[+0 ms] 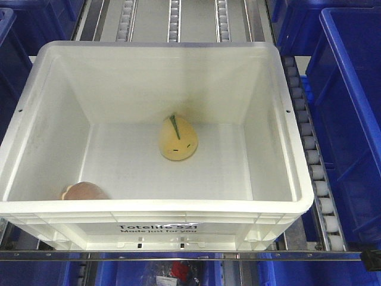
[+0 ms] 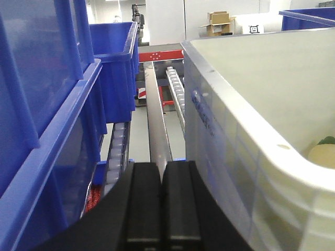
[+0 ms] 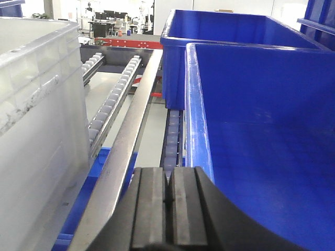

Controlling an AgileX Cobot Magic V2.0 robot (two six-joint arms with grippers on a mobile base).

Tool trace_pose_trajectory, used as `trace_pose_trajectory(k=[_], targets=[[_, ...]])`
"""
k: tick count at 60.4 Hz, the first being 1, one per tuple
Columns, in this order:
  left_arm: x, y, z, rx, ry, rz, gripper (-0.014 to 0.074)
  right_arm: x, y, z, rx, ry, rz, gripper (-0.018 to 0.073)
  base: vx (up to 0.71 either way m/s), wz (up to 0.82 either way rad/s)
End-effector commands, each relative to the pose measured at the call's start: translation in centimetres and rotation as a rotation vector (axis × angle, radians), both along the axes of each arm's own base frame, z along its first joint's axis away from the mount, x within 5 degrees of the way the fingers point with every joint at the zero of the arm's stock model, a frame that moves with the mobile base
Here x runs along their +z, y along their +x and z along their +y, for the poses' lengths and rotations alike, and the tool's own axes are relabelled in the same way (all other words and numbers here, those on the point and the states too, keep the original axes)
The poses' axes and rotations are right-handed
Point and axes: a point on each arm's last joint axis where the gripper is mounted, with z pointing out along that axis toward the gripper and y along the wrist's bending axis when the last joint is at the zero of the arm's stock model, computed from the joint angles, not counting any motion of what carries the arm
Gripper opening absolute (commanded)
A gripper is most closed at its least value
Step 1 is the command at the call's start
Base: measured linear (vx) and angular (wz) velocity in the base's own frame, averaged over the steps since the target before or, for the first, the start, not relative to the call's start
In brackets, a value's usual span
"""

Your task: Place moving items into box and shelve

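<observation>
With both toys in the box [image 1: 53, 65], shelving is what looks left.
Yellow toy [image 1: 177, 138] lies mid-floor of the box, pink toy [image 1: 83, 190] in its near-left corner. Left tool [image 2: 163, 204] and right tool [image 3: 167, 209], both closed and empty, flank the box's outer side walls, the left tool nearer; its long axis runs between them.

Front view steeply above the box [image 1: 156, 208] — wrist views low alongside it.

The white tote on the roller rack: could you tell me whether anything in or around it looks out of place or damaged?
Nothing stands out. The tote sits square on the rollers, with the yellow plush on its floor and the pinkish-brown plush in the near left corner. Both grippers, left and right, are shut and empty beside it.
</observation>
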Motion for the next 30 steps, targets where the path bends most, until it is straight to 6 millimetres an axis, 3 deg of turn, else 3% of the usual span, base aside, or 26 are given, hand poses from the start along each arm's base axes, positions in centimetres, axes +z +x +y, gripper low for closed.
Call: trace_pose_trajectory(k=[1,30], targets=[[0.25,-0.08,-0.01,-0.004,-0.015,-0.079,-0.0006,0.62,-0.07,0.05,0.004,0.005,-0.092,-0.0010,0.00,0.00],[0.25,-0.08,-0.01,-0.004,-0.015,-0.079,-0.0006,0.63,-0.08,0.08,0.006,-0.014,-0.095,-0.0010,0.00,0.00]])
